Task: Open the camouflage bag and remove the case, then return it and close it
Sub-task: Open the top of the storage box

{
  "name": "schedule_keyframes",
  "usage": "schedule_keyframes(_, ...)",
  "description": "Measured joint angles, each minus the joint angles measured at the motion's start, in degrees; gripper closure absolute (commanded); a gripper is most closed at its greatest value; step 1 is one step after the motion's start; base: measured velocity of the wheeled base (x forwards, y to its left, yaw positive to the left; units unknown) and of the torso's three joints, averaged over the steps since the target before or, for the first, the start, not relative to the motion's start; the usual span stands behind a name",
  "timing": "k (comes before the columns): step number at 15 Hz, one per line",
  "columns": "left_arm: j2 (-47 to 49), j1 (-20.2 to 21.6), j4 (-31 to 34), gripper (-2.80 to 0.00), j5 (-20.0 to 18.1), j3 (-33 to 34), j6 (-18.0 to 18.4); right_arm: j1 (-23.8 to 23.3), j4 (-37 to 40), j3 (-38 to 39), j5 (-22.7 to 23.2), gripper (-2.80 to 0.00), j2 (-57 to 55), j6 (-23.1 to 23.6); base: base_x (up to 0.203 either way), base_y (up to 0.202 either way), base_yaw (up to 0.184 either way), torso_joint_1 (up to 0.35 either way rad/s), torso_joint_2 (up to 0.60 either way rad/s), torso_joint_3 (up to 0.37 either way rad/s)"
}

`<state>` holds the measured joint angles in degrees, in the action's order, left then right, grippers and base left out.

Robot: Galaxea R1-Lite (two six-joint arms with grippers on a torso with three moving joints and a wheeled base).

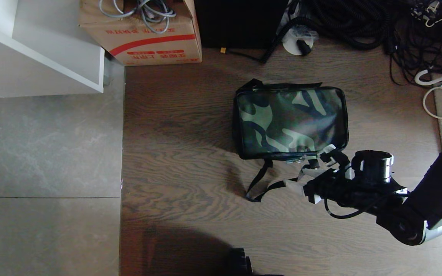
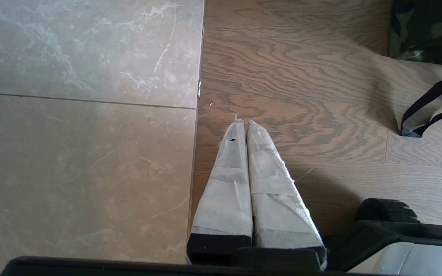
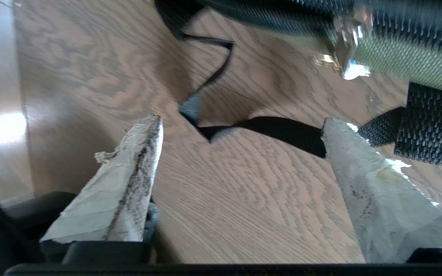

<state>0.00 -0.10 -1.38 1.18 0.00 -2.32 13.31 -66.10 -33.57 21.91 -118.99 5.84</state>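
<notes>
Floor: brown wood-grain boards [image 1: 190, 161] centre and right of head view, grey stone tiles [image 1: 44, 153] at left. Camouflage bag [image 1: 292, 120] lies zipped shut right of centre, black strap [image 1: 261, 186] trailing toward lower edge. Right tool [image 1: 309, 178] at lower right, just beside bag's near edge, fingers apart, gripping nothing. Right wrist view alone shows silver zipper pull [image 3: 345, 57]. Left wrist view alone shows left tool [image 2: 244, 124], fingers together, above boards just right of tile edge. Cardboard box [image 1: 148, 38], black cables [image 1: 359, 27] along top.
</notes>
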Motion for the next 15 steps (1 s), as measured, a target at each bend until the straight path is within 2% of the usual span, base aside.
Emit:
schedule_keyframes(6,0.0,0.05,0.0,0.0,0.02,0.0,0.0,-1.41,0.78,-6.33,-1.12,-2.8,-4.18,-0.3,0.0,0.0,0.0,0.0,0.0,0.0)
schedule_keyframes(11,0.0,0.0,0.0,0.0,0.0,0.0,0.0,-2.24,-2.32,-11.46,-1.1,-2.8,-7.03,-0.46,0.0,0.0,0.0,0.0,0.0,0.0)
schedule_keyframes(15,0.0,0.0,0.0,0.0,0.02,0.0,-0.02,-2.27,-5.39,-12.2,-1.05,-2.8,-8.57,-0.53,0.0,0.0,0.0,0.0,0.0,0.0)
